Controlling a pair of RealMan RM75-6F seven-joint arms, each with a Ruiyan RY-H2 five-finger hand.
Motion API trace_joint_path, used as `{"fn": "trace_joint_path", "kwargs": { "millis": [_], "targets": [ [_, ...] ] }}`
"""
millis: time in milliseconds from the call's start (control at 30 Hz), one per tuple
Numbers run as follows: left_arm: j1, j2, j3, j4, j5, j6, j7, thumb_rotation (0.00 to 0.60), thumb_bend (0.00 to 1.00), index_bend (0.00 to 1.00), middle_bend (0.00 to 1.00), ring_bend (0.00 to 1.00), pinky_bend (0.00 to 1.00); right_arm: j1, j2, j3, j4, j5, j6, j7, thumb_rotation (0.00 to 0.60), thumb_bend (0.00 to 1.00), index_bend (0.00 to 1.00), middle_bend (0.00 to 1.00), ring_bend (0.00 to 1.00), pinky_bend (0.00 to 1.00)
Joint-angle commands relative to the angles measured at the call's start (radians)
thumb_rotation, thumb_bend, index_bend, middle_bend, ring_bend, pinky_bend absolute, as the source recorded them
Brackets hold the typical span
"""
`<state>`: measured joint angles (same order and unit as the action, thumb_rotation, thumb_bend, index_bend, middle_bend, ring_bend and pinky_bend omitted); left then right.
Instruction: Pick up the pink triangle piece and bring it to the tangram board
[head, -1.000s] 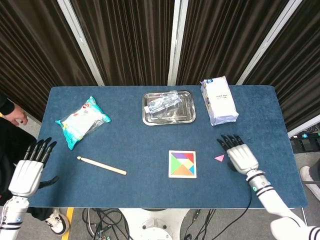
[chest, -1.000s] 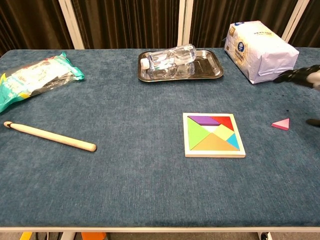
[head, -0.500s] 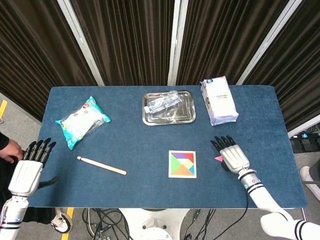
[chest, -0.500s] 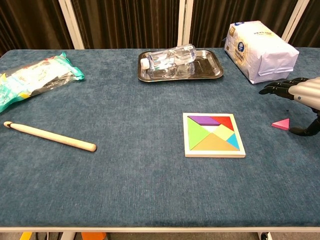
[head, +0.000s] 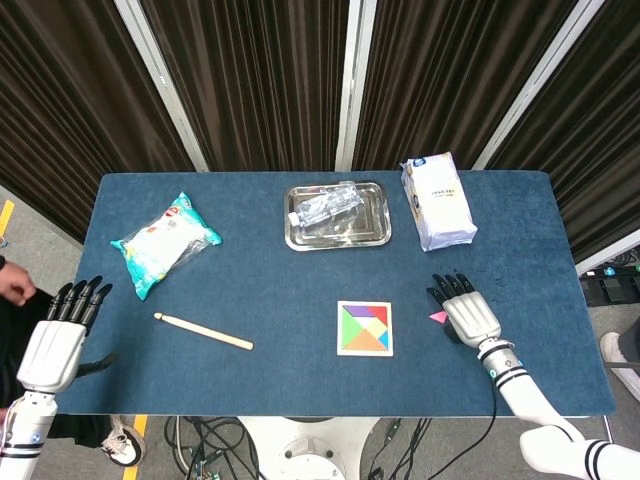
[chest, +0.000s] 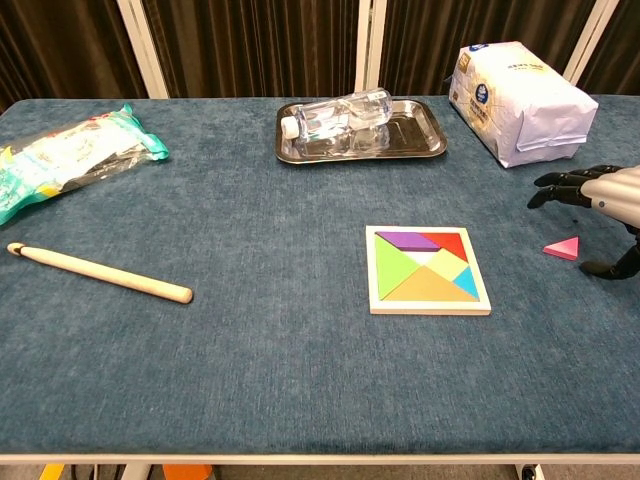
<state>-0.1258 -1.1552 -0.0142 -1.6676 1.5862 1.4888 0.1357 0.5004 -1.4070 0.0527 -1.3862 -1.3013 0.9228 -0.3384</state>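
Right robot hand (chest: 600, 192) spread above pink triangle (chest: 563, 248), table edge near

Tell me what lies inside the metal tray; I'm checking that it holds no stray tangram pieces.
Inside the metal tray lies a clear plastic bottle on its side, cap toward the left. No tangram piece shows there, though the tray floor beneath the bottle is partly hidden. The pink triangle lies on the table.

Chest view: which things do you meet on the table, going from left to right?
Snack bag → wooden stick → metal tray → tangram board → white packet → pink triangle → right hand.
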Motion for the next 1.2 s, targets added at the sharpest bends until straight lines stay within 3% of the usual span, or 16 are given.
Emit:
{"fn": "trace_joint_path", "kwargs": {
  "millis": [33, 267, 1200],
  "targets": [
    [0.0, -0.001, 0.0, 0.001, 0.0, -0.001, 0.0, 0.6, 0.0, 0.0, 0.0, 0.0, 0.0, 0.001, -0.003, -0.003, 0.005, -0.002, 0.002, 0.004, 0.6, 0.26, 0.21, 0.0, 0.0, 0.0],
    [-0.001, -0.001, 0.0, 0.002, -0.002, -0.002, -0.002, 0.6, 0.0, 0.0, 0.0, 0.0, 0.0, 0.003, -0.01, -0.008, 0.016, 0.0, 0.005, 0.01, 0.6, 0.26, 0.31, 0.0, 0.0, 0.0],
    [0.0, -0.003, -0.001, 0.007, -0.01, -0.003, -0.007, 0.6, 0.0, 0.0, 0.0, 0.0, 0.0, 0.003, -0.021, -0.016, 0.026, 0.009, 0.029, 0.003, 0.6, 0.26, 0.45, 0.0, 0.0, 0.0]
  ]
}}
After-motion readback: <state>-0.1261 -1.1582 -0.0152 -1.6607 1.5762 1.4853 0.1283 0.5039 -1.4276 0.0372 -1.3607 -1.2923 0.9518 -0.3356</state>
